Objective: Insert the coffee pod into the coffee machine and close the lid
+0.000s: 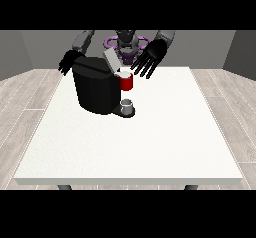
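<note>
The coffee pod cannot be made out with certainty; a small pale shape is showing at the top opening of the coffee machine (pixel 95 87), just above its red front section (pixel 126 82), and whether that is the pod cannot be told. The black machine is standing on the far half of the white table (pixel 150 147), toward the view's left of center, with its grey lid (pixel 111 59) tilting up and open behind the opening. A small grey cup (pixel 127 105) is sitting on the machine's base, directly beneath the red section. The hand at the view's right (pixel 151 56) is hovering just above and beside the red section, its fingers spreading apart and pointing down toward the machine, holding nothing. The hand at the view's left (pixel 66 62) is hanging behind the machine's far corner, partly hidden by the black body; whether its fingers are spread or curled cannot be told. The robot is facing the camera from behind the table.
</note>
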`<state>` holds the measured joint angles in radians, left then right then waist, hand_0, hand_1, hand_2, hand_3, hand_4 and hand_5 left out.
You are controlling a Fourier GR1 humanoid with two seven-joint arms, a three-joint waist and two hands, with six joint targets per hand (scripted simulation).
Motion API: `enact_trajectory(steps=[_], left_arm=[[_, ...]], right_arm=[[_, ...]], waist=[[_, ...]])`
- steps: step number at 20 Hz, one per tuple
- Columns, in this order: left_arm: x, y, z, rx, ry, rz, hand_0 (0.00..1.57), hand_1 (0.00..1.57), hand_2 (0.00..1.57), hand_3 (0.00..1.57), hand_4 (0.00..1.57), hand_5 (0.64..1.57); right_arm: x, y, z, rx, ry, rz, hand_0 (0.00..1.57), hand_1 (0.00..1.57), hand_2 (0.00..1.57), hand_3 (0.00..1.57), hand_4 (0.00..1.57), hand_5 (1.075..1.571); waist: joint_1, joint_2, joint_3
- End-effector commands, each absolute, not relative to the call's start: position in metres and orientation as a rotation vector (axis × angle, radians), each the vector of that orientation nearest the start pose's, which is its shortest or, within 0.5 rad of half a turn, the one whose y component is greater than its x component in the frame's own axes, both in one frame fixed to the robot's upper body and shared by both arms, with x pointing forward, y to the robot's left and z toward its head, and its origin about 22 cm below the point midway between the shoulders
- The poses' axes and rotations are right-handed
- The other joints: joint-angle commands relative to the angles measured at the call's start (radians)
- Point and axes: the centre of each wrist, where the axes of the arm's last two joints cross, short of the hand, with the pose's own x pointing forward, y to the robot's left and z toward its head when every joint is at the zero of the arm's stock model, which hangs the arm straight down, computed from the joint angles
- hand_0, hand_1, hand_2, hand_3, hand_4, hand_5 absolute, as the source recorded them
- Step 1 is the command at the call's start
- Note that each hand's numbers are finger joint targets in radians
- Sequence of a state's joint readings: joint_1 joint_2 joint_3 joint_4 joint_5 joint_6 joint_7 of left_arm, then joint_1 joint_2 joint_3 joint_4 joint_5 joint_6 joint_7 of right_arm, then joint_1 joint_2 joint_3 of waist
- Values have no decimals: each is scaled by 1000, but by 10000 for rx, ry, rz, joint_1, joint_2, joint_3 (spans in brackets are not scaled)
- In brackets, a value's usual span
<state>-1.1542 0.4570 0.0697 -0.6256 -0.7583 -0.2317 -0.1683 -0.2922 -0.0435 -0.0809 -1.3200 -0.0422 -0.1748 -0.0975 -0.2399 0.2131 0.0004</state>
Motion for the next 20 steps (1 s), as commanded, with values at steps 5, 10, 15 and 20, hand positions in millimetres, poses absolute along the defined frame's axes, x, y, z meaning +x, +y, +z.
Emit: enact_trajectory(steps=[5,10,15,20], left_arm=[[455,223,166,5391,-15676,-10389,0,0,0,0,0,1571],[449,225,133,2933,-16842,-6968,0,0,0,0,79,1571],[425,235,63,301,-16186,-4885,0,0,0,0,0,1571],[397,242,13,104,-15312,-3729,0,0,0,0,191,1571]], right_arm=[[295,-243,-20,-1944,-15447,-1767,0,0,0,0,392,1571],[281,-265,-36,-2161,-15189,-2378,0,0,0,0,387,1571],[257,-286,-52,-2677,-14220,-2617,0,0,0,0,398,1571],[238,-279,-58,-2652,-14185,-2131,0,0,0,0,492,1571]], waist=[[898,-1459,-2],[1589,-1967,-6],[2287,-3360,-10],[2442,-4335,-5]])
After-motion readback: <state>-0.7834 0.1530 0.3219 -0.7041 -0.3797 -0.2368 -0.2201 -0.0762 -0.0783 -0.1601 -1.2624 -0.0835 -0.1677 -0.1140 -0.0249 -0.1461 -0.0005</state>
